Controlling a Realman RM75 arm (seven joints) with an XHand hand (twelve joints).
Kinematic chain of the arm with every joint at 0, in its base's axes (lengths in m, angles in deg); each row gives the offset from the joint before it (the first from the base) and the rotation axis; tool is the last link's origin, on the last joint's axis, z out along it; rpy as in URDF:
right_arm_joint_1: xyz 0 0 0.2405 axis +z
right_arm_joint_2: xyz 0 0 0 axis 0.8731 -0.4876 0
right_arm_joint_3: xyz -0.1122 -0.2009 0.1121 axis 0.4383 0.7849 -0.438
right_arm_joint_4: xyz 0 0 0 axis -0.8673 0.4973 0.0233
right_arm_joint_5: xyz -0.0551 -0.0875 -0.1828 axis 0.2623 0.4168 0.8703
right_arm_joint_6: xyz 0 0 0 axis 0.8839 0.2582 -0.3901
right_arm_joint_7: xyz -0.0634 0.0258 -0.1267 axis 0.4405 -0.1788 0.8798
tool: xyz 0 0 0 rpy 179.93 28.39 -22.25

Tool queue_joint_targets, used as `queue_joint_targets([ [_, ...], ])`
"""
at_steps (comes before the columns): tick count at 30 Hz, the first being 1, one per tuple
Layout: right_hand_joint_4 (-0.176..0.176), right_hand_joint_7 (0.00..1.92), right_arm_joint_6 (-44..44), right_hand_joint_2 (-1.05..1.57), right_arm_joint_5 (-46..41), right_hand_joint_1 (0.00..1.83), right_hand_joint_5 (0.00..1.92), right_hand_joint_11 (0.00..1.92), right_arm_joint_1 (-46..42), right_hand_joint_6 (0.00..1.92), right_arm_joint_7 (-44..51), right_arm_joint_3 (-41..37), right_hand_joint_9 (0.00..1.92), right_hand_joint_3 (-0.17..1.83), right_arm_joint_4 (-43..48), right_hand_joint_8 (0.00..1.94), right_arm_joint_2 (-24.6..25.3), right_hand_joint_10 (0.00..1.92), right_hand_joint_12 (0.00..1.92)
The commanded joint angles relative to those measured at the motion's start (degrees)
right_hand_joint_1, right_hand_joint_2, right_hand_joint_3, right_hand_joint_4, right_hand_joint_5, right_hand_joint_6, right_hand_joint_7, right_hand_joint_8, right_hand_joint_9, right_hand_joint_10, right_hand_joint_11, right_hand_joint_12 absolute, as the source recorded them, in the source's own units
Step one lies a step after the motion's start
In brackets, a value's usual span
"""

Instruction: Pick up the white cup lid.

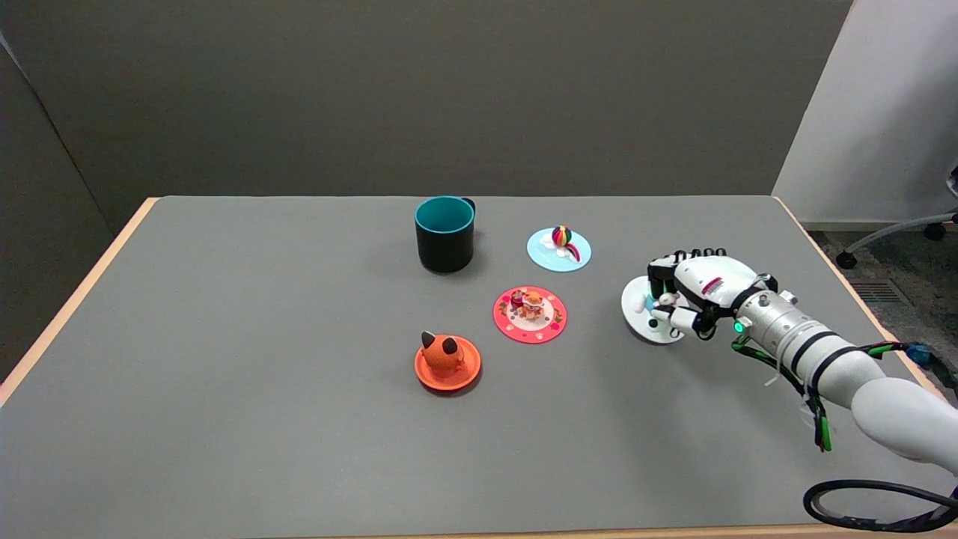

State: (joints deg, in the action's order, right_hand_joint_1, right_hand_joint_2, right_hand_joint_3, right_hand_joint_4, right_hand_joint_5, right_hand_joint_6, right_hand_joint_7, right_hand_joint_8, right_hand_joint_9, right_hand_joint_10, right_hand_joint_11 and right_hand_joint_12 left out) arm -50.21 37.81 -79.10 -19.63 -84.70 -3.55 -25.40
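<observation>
The robot hand [685,296] reaches in from the lower right and sits over the white lid [641,311] at the right side of the grey tabletop [247,389]. Its fingers curl down over the lid's right half, with the thumb low at the near edge, so it looks closed on the lid. Whether the lid is off the surface or resting on it cannot be told; its left part shows past the fingers, and it seems slightly tilted.

To the left of it lie 3 more lids, each flat on the tabletop: a red lid [530,315] with small figures on top, nearest the white one; a light blue lid [559,250] with a striped ball, farther back; and an orange lid [447,362] with an eared figure, nearer the front. A black mug [444,233] with a teal inside stands upright behind them, well apart from the hand.
</observation>
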Motion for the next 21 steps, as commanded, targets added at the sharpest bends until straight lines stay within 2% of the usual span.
queue_joint_targets([
  [1, 0.022, 0.38, 3.66, 1.37, -1.95, 0.98, 0.49, 0.45, 2.76, 1.75, -0.17, 0.41, 0.36, 0.16, -0.72, 1.84, -0.89, 1.14, 0.72],
  [11, 0.026, 0.42, 13.0, 1.36, -1.24, 1.0, 0.51, 0.48, 8.17, 1.72, -0.66, 0.06, 0.44, 0.14, -2.89, 1.81, -2.4, 1.16, 0.77],
  [17, 0.028, 0.45, 17.99, 1.32, -1.07, 1.02, 0.54, 0.51, 9.18, 1.68, -1.41, -3.09, 0.47, 0.17, -4.42, 1.78, -2.67, 1.21, 0.81],
  [21, 0.03, 0.48, 20.4, 1.32, -1.0, 1.03, 0.56, 0.53, 9.19, 1.65, -2.74, -4.54, 0.51, 0.14, -4.96, 1.75, -2.67, 1.17, 0.81],
])
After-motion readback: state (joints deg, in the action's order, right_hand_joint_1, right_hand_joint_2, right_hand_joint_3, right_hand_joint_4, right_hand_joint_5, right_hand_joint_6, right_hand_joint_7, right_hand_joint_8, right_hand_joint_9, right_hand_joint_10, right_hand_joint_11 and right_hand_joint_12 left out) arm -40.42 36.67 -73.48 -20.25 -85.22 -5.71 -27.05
